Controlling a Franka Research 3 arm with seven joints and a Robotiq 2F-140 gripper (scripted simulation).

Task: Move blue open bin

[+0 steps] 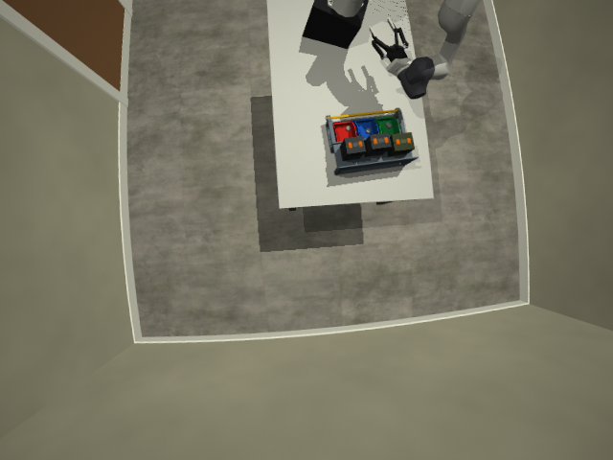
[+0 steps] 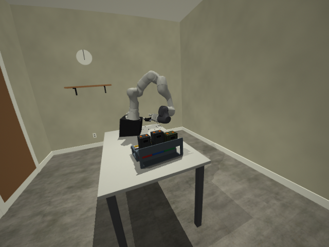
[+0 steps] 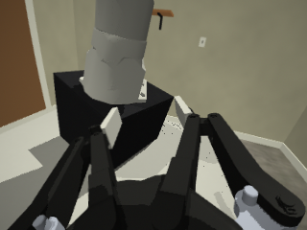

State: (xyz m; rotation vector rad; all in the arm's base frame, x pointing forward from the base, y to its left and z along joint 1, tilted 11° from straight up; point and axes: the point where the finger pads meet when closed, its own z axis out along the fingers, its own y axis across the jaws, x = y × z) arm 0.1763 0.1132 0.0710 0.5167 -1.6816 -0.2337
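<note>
Visibly blue, open-topped bin [image 1: 367,129] | small part inside | end effector [image 1: 389,31] [image 2: 146,119] [image 3: 147,110] partly spread, grasping nothing

The table top [image 1: 302,149] [image 2: 119,170] looks smooth and matt, like painted board, while the shelf [image 1: 375,163] [image 2: 162,146] has the dull look of painted metal or plastic, I can't tell which. The red, blue and green bins [image 1: 367,126] look like smooth plastic; the gripper [image 1: 389,36] [image 2: 149,119] [image 3: 147,110] has matt black linkages with pale, flat-surfaced pads [image 3: 112,127], and the wall shelf [image 2: 89,86] looks like smooth brown wood
</note>
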